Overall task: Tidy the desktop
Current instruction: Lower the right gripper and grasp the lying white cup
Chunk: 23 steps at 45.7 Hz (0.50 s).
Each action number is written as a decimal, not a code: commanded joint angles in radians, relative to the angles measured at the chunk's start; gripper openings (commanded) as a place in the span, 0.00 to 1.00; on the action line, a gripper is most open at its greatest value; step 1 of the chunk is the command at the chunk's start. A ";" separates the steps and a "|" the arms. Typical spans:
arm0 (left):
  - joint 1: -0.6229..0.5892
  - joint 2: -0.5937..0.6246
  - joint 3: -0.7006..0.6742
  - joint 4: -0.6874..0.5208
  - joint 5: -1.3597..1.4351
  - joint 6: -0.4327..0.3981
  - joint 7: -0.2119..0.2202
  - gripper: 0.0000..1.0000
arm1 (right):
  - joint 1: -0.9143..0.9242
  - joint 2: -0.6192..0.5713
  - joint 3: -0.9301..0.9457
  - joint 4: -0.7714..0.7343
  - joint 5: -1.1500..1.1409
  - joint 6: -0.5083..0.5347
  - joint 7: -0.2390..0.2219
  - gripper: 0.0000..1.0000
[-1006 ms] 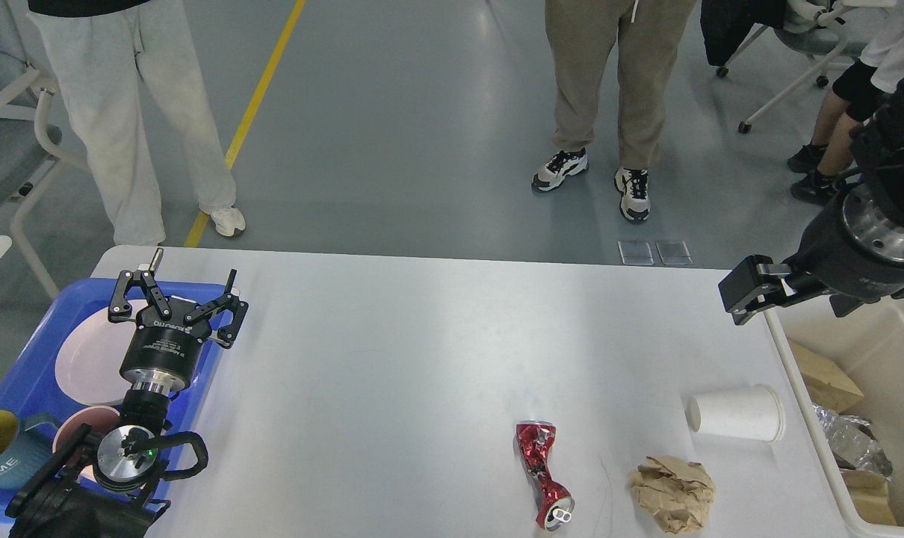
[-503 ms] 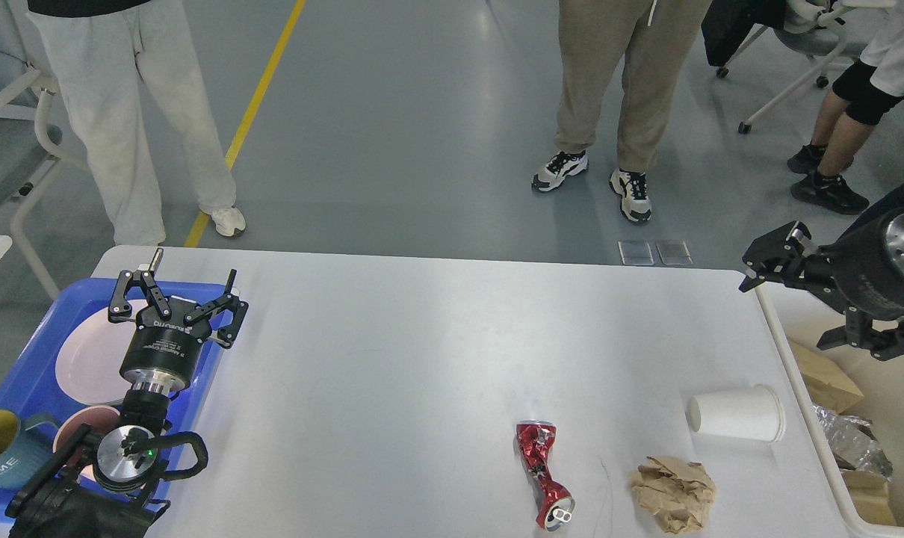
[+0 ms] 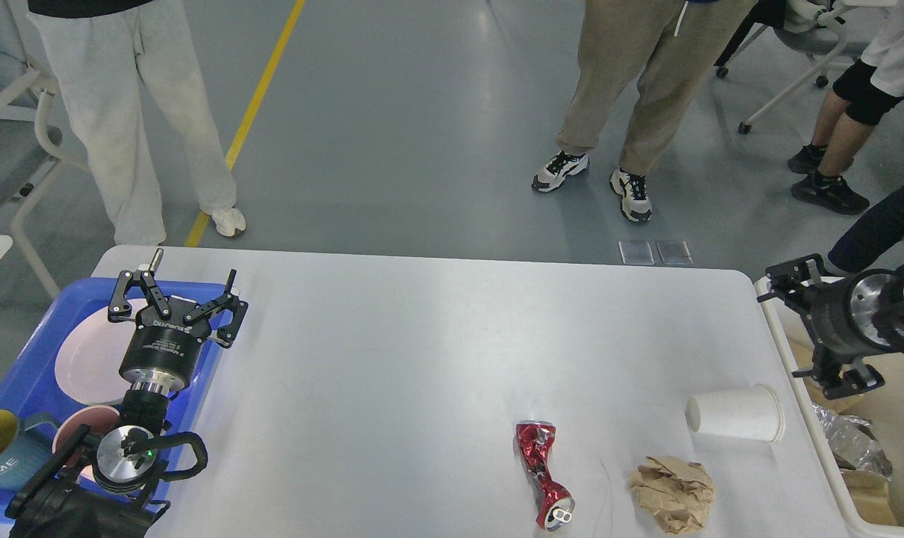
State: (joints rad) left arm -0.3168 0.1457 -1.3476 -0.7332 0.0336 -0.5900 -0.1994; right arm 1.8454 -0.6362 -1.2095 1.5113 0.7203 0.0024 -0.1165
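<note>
White desktop (image 3: 422, 351) fills the view, rigid, nothing to grasp but litter near its front-right corner: light paper cup (image 3: 734, 412) (hold mid-wall, crushes easily), crushed can (image 3: 543, 474), paper wad (image 3: 672, 494); left gripper (image 3: 177, 302) spread wide, empty; right gripper (image 3: 818, 321) splayed at right edge.

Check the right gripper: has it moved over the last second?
Yes. The right gripper has dropped and drawn back rightward, from above the desktop's far right corner to over the white bin's rim.
</note>
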 commanded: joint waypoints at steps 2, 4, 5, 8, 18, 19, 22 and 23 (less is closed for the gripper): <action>-0.001 0.000 0.001 0.000 0.000 -0.001 0.000 0.96 | -0.260 0.003 0.162 -0.134 0.001 -0.021 -0.002 1.00; -0.001 0.000 0.001 0.000 0.000 -0.001 0.000 0.96 | -0.320 0.013 0.177 -0.184 0.001 -0.025 -0.003 1.00; -0.001 0.000 0.001 0.000 0.000 -0.001 0.000 0.96 | -0.346 0.019 0.182 -0.209 0.001 -0.028 -0.005 1.00; -0.001 0.000 -0.001 0.000 0.000 -0.001 0.000 0.96 | -0.417 0.050 0.192 -0.273 0.001 -0.032 -0.003 1.00; -0.001 0.000 -0.001 0.000 0.000 -0.001 0.000 0.96 | -0.681 0.115 0.361 -0.539 -0.024 -0.016 -0.014 1.00; -0.001 0.000 0.001 0.000 0.000 -0.001 0.000 0.96 | -0.690 0.118 0.369 -0.548 -0.027 -0.016 -0.018 1.00; -0.001 0.000 0.001 0.000 0.000 -0.001 0.000 0.96 | -0.703 0.127 0.389 -0.563 -0.050 -0.027 -0.025 1.00; -0.001 0.000 0.001 0.000 0.000 -0.001 0.000 0.96 | -0.707 0.133 0.393 -0.574 -0.059 -0.029 -0.025 1.00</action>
State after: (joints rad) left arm -0.3178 0.1457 -1.3472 -0.7332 0.0341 -0.5910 -0.1994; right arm 1.1787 -0.5229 -0.8584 0.9873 0.6956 -0.0178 -0.1317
